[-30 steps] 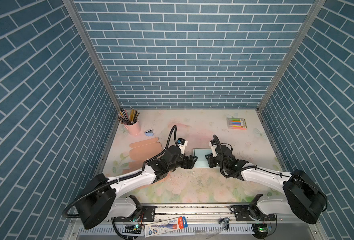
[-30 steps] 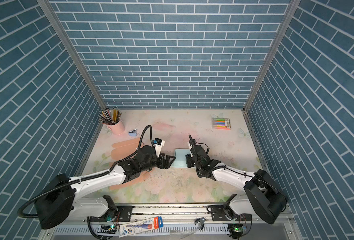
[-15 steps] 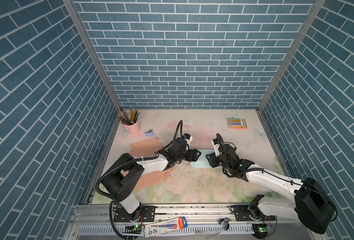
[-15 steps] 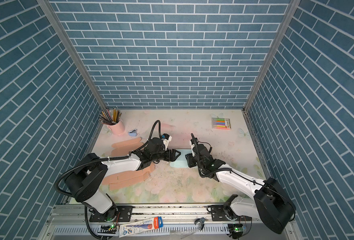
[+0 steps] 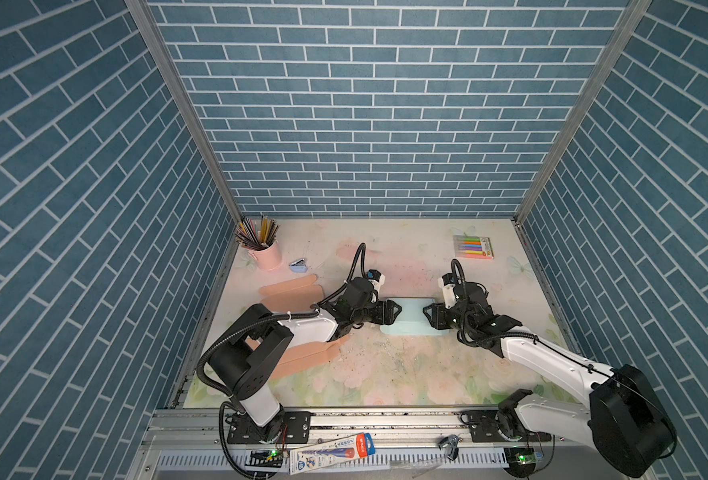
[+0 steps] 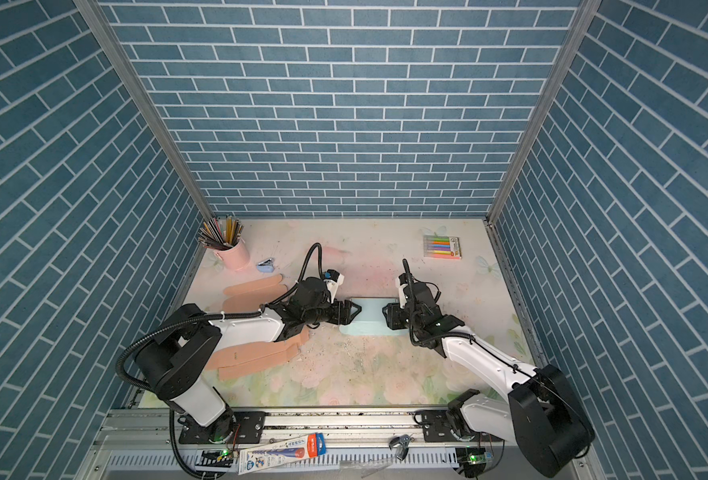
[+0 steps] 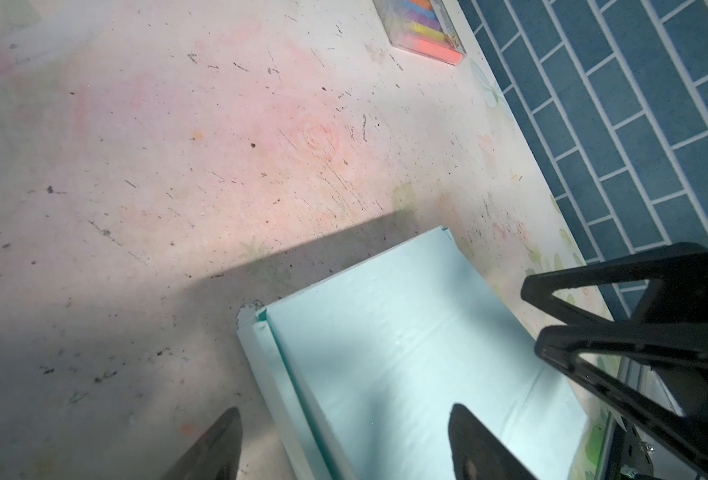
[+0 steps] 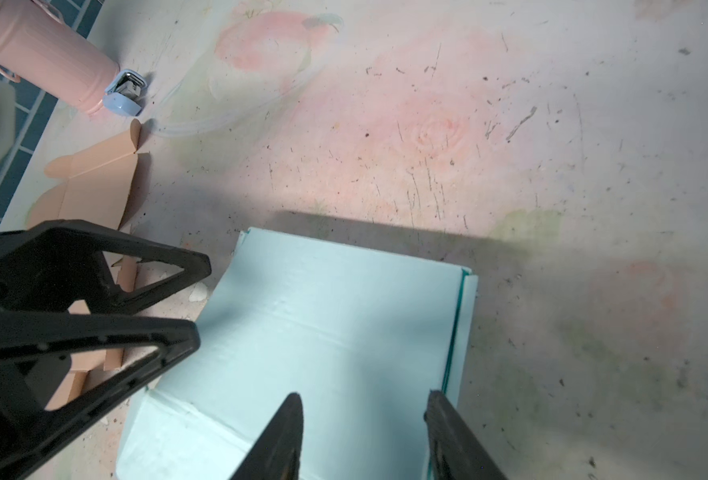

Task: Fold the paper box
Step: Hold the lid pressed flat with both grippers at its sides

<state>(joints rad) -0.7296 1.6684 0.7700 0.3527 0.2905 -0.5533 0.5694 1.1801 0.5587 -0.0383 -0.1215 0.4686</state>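
- Turquoise and pale, the paper box (image 5: pixel 408 321) lies flat on the desk (image 5: pixel 385 374) in both top views, near the middle, between the two arms.
- In both top views the left gripper (image 5: pixel 397 312) is at the left end of the box and the right gripper (image 5: pixel 425 316) is at its right end. They point toward each other, low over the desk.
- In a top view, peach flat box blanks (image 6: pixel 256 286) lie partly under the left arm. A pink cup of pencils (image 6: pixel 229 249) and a small blue stapler (image 6: pixel 267 266) are at the back left, and a pack of markers (image 6: pixel 441 248) is at the back right.
- Left wrist view: the fingers (image 7: pixel 223 440) stand wide apart. One is over the bare desk and the other is over the box (image 7: pixel 406 365), with its folded edge between them. They grip nothing. The right gripper (image 7: pixel 531 316) shows at the far end of the box.
- Right wrist view: the fingers (image 8: pixel 285 432) are parted moderately, both over the box (image 8: pixel 323 332) near its doubled edge. I cannot tell if they touch the cardboard, and they clamp nothing that I can see. The left gripper (image 8: pixel 202 299) is at the opposite end, in front of the blanks (image 8: pixel 94 183).
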